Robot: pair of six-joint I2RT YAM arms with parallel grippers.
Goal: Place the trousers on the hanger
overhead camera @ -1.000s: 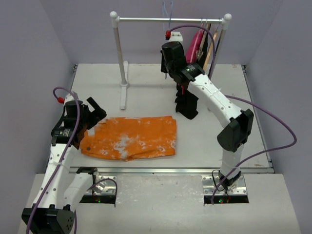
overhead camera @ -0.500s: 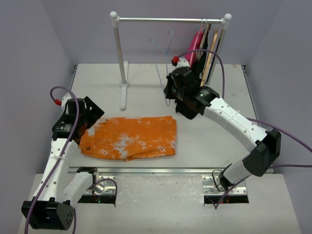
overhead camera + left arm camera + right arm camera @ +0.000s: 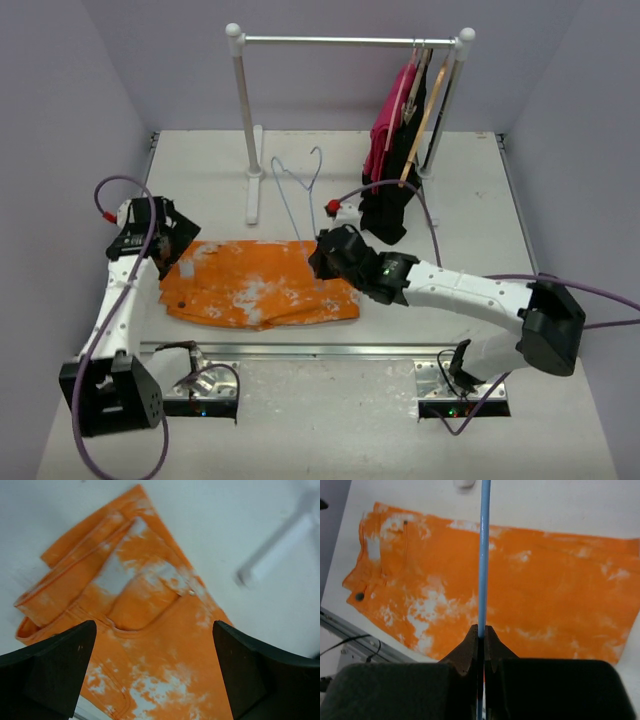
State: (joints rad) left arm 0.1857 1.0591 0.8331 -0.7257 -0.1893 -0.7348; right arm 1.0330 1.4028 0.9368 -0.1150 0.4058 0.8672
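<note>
Right gripper [image 3: 481, 630], pinching the hanger [image 3: 482, 555], should lower it flat on the trousers [image 3: 520, 595] below; left gripper [image 3: 155, 647], wide, hovers above them.

Trousers [image 3: 262, 283]: flat on table [image 3: 450, 200], lower centre-left of the top view. Hanger [image 3: 297, 190]: behind them, mid-frame, its lower end in the right gripper [image 3: 316, 250] over their upper right edge. Left gripper [image 3: 178, 243]: at their left end. Rack [image 3: 245, 120]: I place it upper centre, with garments [image 3: 385, 140] hung at its right end.

Bright even light, blurred wrist-view foregrounds.
</note>
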